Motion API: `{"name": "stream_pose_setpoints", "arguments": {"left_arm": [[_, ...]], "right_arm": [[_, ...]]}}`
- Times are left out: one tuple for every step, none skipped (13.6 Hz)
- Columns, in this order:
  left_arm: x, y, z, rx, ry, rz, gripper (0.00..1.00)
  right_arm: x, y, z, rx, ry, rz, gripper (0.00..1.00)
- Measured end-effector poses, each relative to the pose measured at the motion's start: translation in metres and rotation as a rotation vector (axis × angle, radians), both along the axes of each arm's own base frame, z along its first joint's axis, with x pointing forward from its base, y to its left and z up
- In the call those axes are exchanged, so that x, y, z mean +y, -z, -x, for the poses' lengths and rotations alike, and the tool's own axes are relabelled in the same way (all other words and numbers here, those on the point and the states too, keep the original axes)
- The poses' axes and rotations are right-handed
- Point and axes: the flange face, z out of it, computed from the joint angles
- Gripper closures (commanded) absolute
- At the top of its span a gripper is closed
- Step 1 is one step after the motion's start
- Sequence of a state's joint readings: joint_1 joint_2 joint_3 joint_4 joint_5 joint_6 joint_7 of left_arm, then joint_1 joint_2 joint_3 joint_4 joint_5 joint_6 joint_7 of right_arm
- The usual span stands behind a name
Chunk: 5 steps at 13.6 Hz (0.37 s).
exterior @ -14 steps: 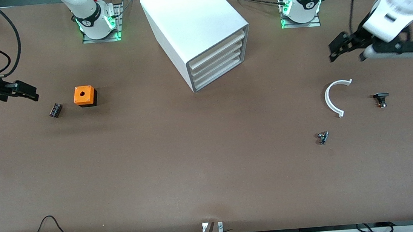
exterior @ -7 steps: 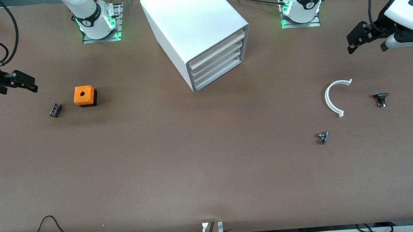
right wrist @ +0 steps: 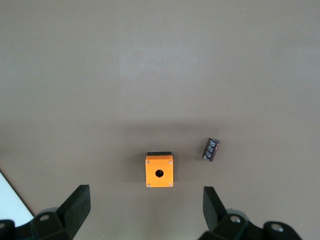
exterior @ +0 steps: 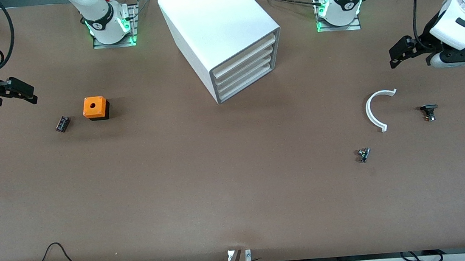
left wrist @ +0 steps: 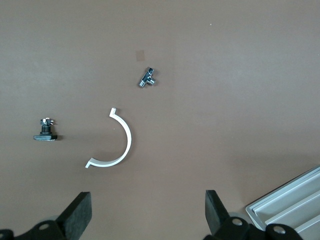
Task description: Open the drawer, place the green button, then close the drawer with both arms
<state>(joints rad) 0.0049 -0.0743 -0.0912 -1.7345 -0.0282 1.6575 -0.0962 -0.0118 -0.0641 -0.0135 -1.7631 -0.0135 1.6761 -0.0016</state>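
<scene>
The white cabinet point(exterior: 217, 21) stands between the two bases, its drawers shut; the lowest drawer point(exterior: 245, 85) sits flush. A small dark black-blue capacitor lies on its side beside the orange cube point(exterior: 95, 108). It also shows in the right wrist view point(right wrist: 211, 149). My right gripper point(exterior: 24, 91) hangs open and empty in the air at the right arm's end of the table, over bare table beside the cube point(right wrist: 159, 172). My left gripper point(exterior: 399, 51) hangs open and empty above the table at the left arm's end.
A white half-ring point(exterior: 373, 110), a black-capped part point(exterior: 429, 110) and a small silvery part point(exterior: 363, 154) lie under and near the left gripper. The left wrist view shows them and a corner of the cabinet point(left wrist: 295, 200). Cables hang along the table's near edge.
My left arm has swung out toward its end of the table, away from the cabinet. My right gripper has drifted slightly toward the table's base side. Objects have not moved.
</scene>
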Motion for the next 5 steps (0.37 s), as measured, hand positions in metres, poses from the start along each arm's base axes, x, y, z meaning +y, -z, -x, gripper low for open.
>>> {"name": "stream_pose_setpoints", "arguments": {"left_arm": [[-0.0004,-0.0016,-0.0008,-0.003,0.001,0.000,0.00],[-0.0010,-0.0021,-0.0005,-0.001,0.002,0.000,0.00],[-0.0014,-0.0019,0.0006,0.009,0.003,-0.001,0.00],[-0.0015,-0.0017,0.0013,0.015,0.003,-0.001,0.00],[-0.0014,-0.0017,0.0016,0.018,0.003,-0.001,0.00]], "right_arm": [[-0.0004,-0.0004,0.0001,0.001,0.000,0.000,0.00],[-0.0009,-0.0003,0.0003,0.002,0.000,0.000,0.00],[-0.0021,-0.0002,0.0005,0.003,0.002,0.000,0.00],[-0.0036,-0.0001,0.0006,0.004,0.005,0.000,0.00],[-0.0050,-0.0002,0.0007,0.004,0.007,-0.001,0.00]]}}
